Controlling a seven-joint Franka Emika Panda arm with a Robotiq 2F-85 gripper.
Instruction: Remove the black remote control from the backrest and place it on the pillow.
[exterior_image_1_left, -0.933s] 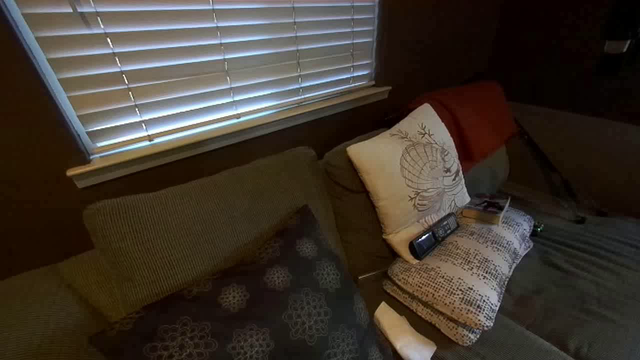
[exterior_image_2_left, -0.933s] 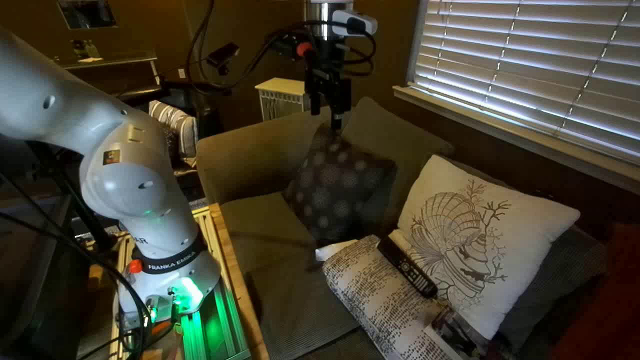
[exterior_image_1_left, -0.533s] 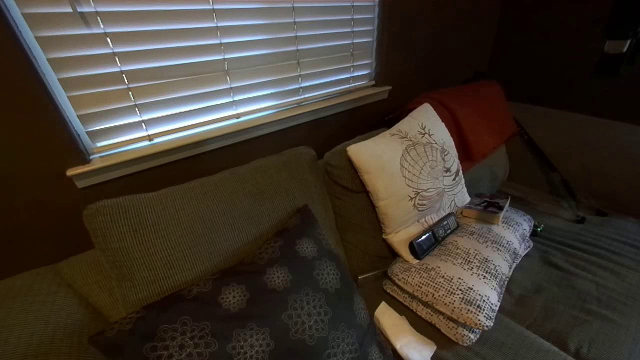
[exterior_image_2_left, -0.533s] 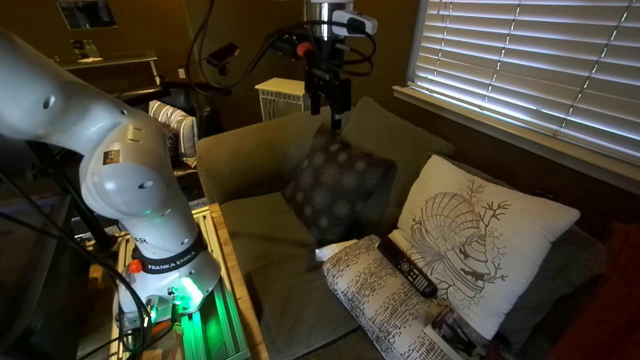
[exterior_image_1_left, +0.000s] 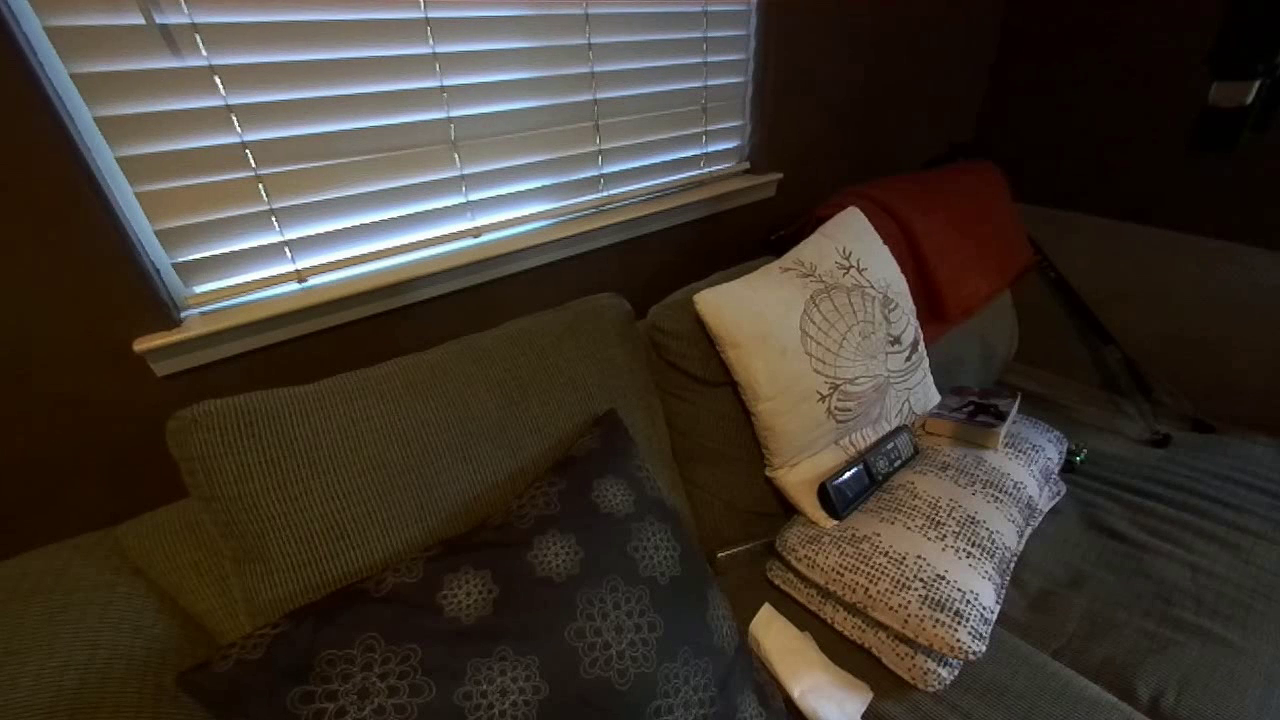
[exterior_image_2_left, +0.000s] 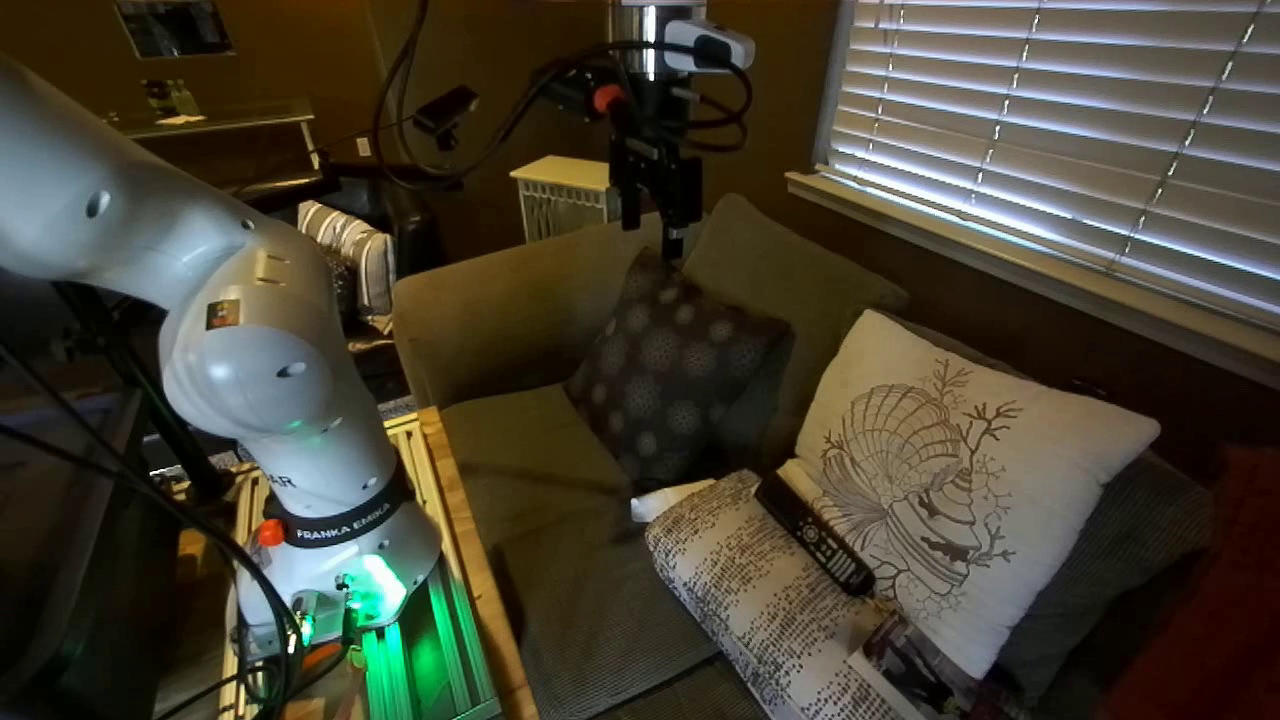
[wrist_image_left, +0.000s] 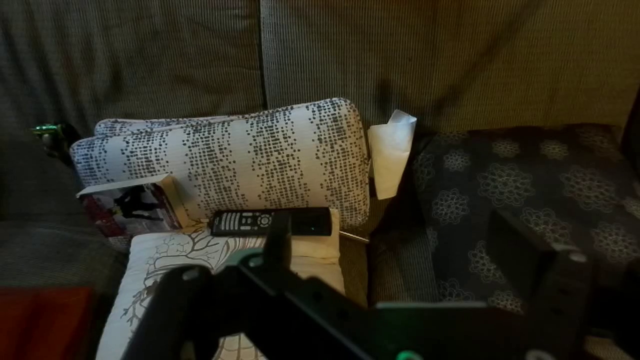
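The olive-brown backrest (exterior_image_1_left: 420, 470) runs along the wall and also shows in an exterior view (exterior_image_2_left: 800, 262). A small dark shape (exterior_image_2_left: 1088, 388) shows at its top behind the shell-print pillow; I cannot tell whether it is the black remote control. No other stubby all-black remote is in view. No beige-tan knitted pillow shows clearly; it is hidden or out of view. My gripper (exterior_image_2_left: 652, 235) hangs high above the sofa, pointing down, apart from everything. In the wrist view my gripper (wrist_image_left: 387, 235) has its fingers wide apart with nothing between them.
A long dark remote with pale buttons (exterior_image_2_left: 815, 535) leans between the shell-print pillow (exterior_image_2_left: 900, 470) and a low grey-dotted cushion (exterior_image_2_left: 720, 560). A book (wrist_image_left: 132, 207), a white paper (wrist_image_left: 392, 152), a dark flowered cushion (wrist_image_left: 505, 185) and a red cloth (exterior_image_1_left: 940, 240) lie around.
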